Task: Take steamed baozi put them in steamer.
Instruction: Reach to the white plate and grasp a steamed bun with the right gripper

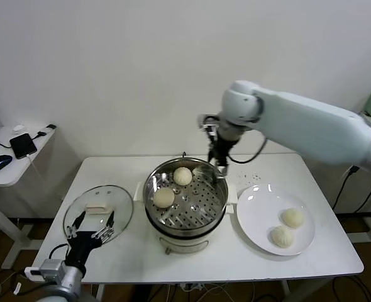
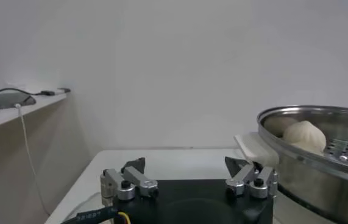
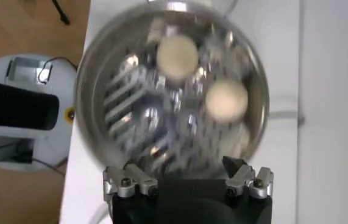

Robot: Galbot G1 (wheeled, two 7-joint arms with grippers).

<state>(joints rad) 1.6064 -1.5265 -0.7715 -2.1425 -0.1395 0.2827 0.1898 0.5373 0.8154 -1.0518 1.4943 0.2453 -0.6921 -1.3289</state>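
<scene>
Two baozi (image 1: 173, 187) sit in the steamer (image 1: 218, 200) at about 10 and 12 o'clock, two wait on the plate (image 1: 256, 217), so the empty, wide-open right gripper (image 1: 219, 155) should lift clear first, while the open left gripper (image 1: 92, 229) idles by the lid (image 1: 119, 201).

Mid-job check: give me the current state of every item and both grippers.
Steamer: uncovered, two baozi on its tray.
Plate: holds two baozi.
Glass lid: flat on table.
Right gripper: open, empty, over steamer's far rim.
Left gripper: open, empty, near lid.
</scene>
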